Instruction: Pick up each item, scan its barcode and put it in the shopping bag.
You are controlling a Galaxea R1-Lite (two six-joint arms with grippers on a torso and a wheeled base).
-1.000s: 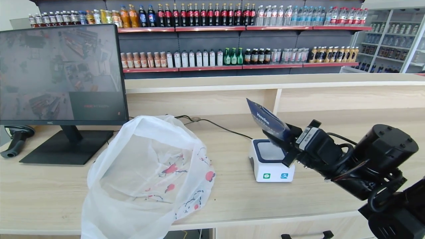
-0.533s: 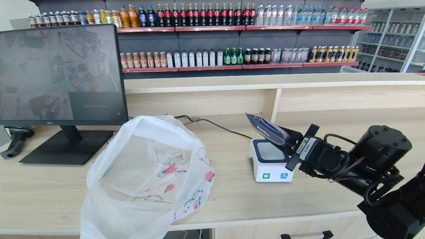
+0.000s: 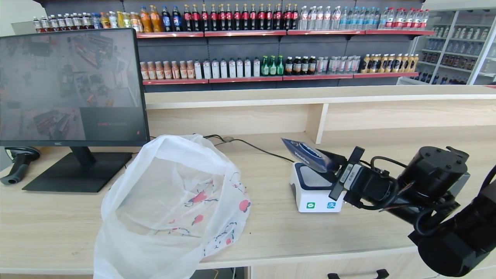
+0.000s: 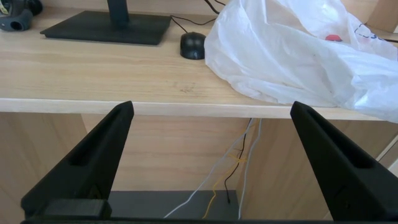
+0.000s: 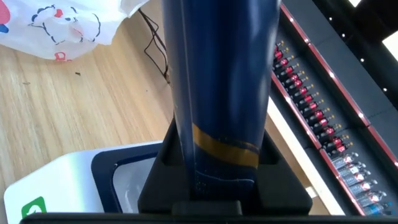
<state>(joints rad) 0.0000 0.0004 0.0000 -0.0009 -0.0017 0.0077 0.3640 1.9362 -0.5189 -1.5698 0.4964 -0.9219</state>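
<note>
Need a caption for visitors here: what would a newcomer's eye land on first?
The right pincer holds a dark blue tube tilted over the white barcode scanner on the wooden counter. To its left sits a white plastic shopping bag with red prints, next to a black monitor. Rows of drink bottles fill the red-edged shelves behind.
</note>
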